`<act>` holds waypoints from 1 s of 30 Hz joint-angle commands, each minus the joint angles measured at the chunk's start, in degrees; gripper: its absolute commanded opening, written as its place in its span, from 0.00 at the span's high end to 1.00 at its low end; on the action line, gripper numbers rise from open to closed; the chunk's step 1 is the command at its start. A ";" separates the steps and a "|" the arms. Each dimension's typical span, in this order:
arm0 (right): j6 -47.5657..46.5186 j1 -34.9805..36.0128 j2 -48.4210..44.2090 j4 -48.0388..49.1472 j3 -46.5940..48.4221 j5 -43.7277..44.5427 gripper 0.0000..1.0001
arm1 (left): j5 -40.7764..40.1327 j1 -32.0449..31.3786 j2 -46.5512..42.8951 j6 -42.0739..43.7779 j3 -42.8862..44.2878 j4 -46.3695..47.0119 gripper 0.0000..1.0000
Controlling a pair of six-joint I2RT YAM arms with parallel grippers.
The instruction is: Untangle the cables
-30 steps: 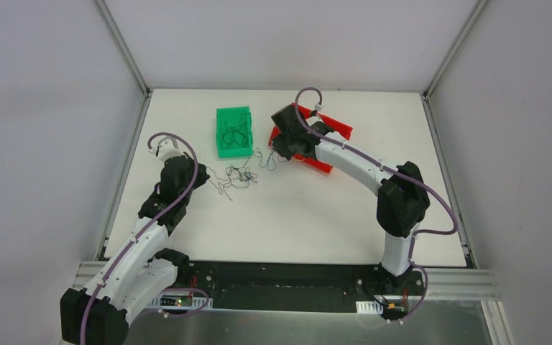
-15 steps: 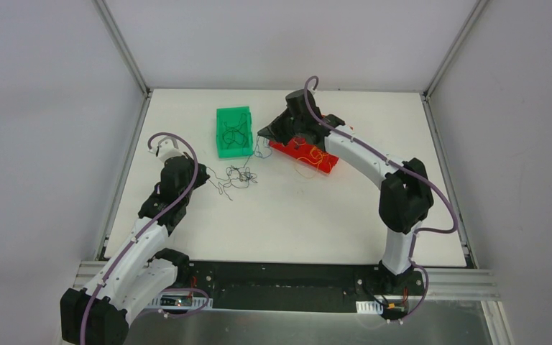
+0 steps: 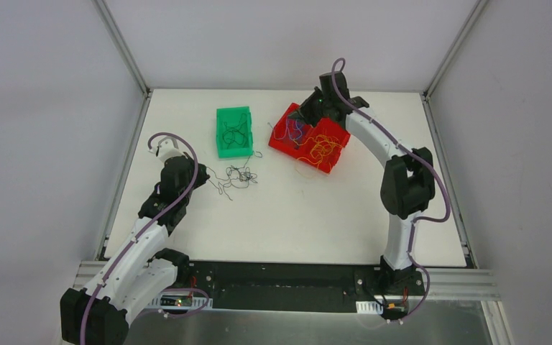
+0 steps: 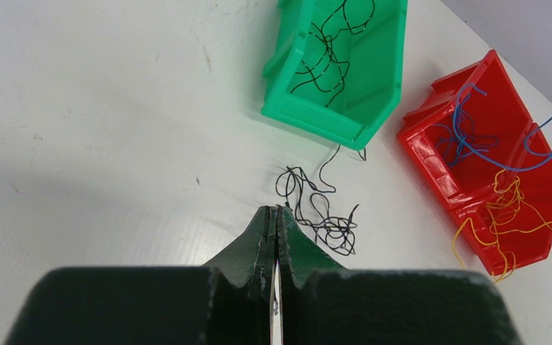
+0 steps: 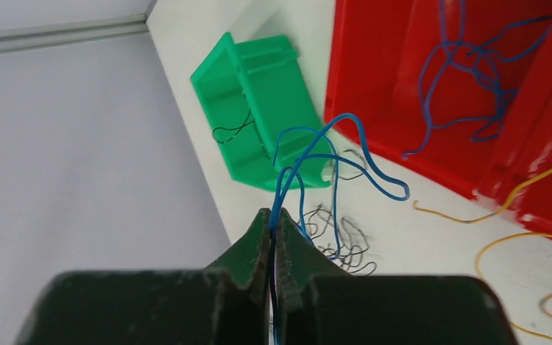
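Note:
A small knot of black cables (image 3: 241,175) (image 4: 320,215) lies on the white table in front of the green bin. My left gripper (image 3: 205,176) (image 4: 277,210) is shut just left of it, and one black strand runs into its tips. My right gripper (image 3: 313,109) (image 5: 272,214) hovers over the far side of the red bin (image 3: 334,162) (image 5: 381,72), shut on a looped blue cable (image 5: 286,180) that hangs from its tips. Blue cables (image 4: 474,136) and yellow-orange cables (image 3: 320,151) (image 4: 507,208) lie in the red bin.
The green bin (image 3: 221,118) (image 4: 388,79) at the back left holds several black wires. Some yellow strands spill over the red bin's near edge onto the table (image 3: 280,215). Grey walls and metal rails frame the table.
My right arm has swung back and to the right, from between the bins to above the red bin, carrying the blue cable. The left arm and the black knot have stayed put.

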 commanded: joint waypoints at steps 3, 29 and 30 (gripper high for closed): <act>-9.94 -1.23 0.97 -9.28 6.95 7.85 1.00 | 0.38 -0.04 -0.39 1.13 1.94 2.07 1.00; -8.02 3.86 29.28 -14.68 27.87 36.16 0.99 | 1.70 -0.04 0.39 0.58 2.20 2.37 1.00; -8.25 3.86 29.16 -15.02 27.70 36.93 0.93 | 1.78 -0.04 0.40 0.57 2.20 2.38 1.00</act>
